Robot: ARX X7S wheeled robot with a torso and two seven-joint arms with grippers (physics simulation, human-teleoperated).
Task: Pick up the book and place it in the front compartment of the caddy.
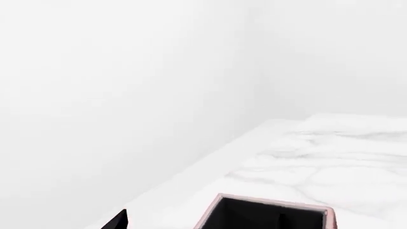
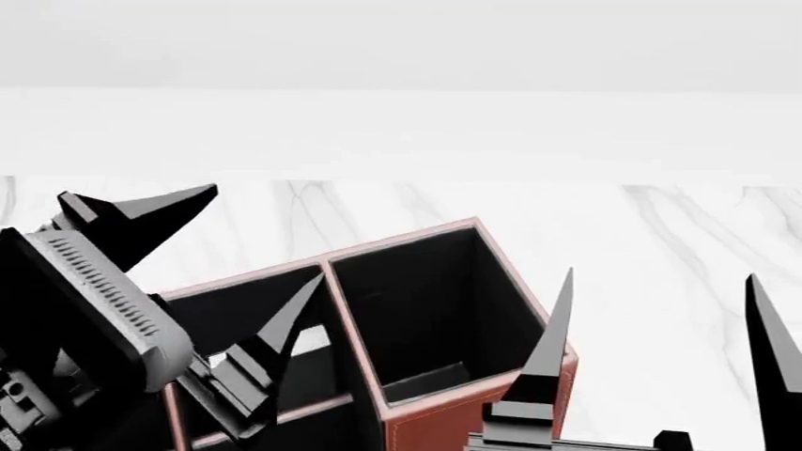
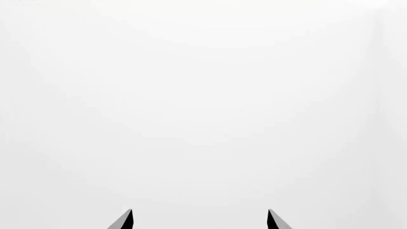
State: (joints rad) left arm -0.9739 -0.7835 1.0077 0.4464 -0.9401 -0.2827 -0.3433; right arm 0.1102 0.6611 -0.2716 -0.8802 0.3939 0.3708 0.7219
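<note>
Reddish-brown caddy [image 2: 433,427] shows black-lined compartments, contents unclear.

My left gripper [image 2: 257,240] sits at the near left of the worktop, its two black pointed fingers spread wide, one tip reaching toward the far edge, the other angled to the right. The grey ribbed wrist housing behind it slopes down to the near left corner. My right gripper [image 2: 658,319] stands at the near right, both fingers upright and well apart, tips pointing at the far edge. On its wrist camera I see only the two fingertips [image 3: 125,220], nothing between them.
</note>
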